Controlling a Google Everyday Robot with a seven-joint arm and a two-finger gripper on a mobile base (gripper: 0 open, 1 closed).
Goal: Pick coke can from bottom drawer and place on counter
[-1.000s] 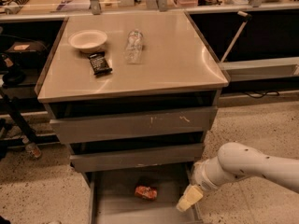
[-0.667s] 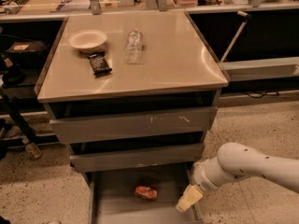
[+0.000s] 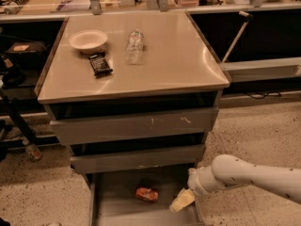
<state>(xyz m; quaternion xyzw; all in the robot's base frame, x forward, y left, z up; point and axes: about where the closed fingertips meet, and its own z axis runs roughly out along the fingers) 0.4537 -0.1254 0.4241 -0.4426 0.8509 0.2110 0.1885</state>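
Bottom drawer (image 3: 117, 199) stands pulled out beneath two wider drawers (image 3: 134, 125), and the coke can (image 3: 147, 194) lies on its side near the middle of the drawer floor, apart from every wall. Gripper (image 3: 182, 200), at the end of a white arm (image 3: 244, 175) reaching in from the right, sits low at the drawer's right edge, just beside the can and not touching it; whether it is spread or pressed together cannot be told. Counter (image 3: 178, 65) carries a white bowl (image 3: 88, 40) near its back left corner, a black snack bar (image 3: 100, 63) just in front of the bowl, and a clear bottle (image 3: 134, 46) lying near the middle of the back edge.
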